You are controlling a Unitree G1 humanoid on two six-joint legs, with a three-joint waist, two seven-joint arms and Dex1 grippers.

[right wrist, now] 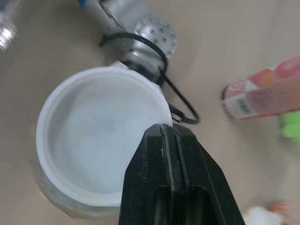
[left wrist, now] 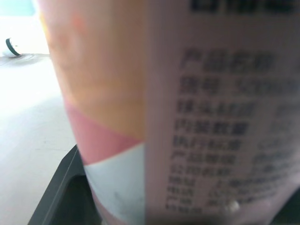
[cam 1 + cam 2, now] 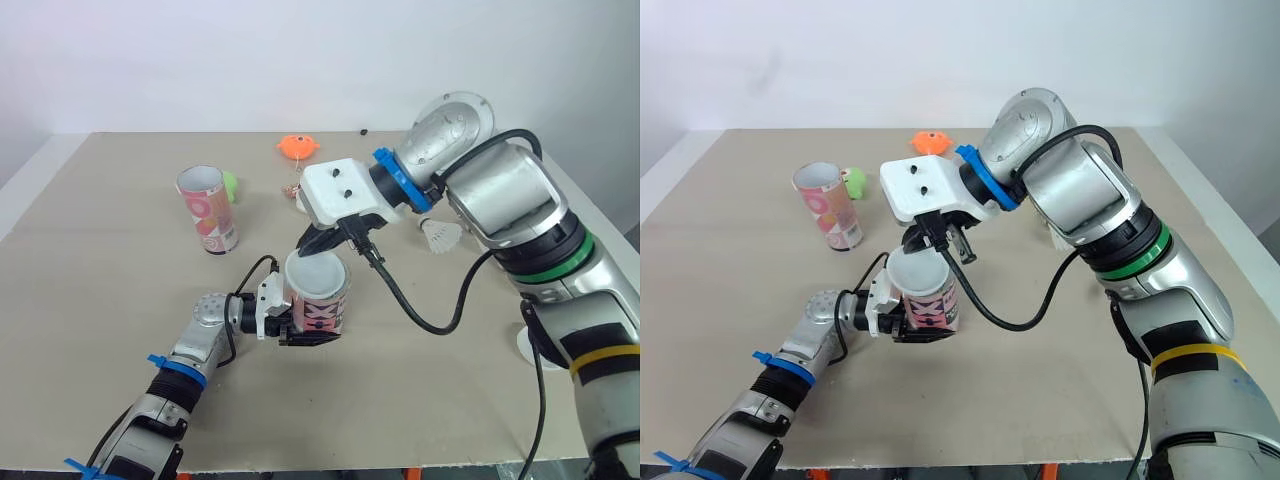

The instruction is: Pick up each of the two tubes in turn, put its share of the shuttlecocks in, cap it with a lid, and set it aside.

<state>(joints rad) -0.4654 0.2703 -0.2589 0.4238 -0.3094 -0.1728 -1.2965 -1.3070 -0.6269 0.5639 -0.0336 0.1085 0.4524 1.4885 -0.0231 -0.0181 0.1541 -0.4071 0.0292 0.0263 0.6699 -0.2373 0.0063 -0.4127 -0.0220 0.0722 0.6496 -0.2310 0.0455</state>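
The worktop (image 3: pixel 100 330) carries an open second tube (image 3: pixel 207 210) at its far left. Nearer, the left pincer (image 3: pixel 300 332) clamps the first tube (image 3: pixel 320 305) upright by its lower body. A white lid (image 1: pixel 98 140) sits on that tube's mouth. The right pincer (image 1: pixel 173 140), fingers pressed together, bears on the lid's rim. Off-centre pressure there could cock the lid or twist the tube in its grasp.

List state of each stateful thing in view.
held tube: upright, capped, in left gripper
white lid: on held tube's mouth
second tube: upright on table, open
orange toy: loose on table
left gripper: shut on held tube
right gripper: shut, tips at white lid's rim
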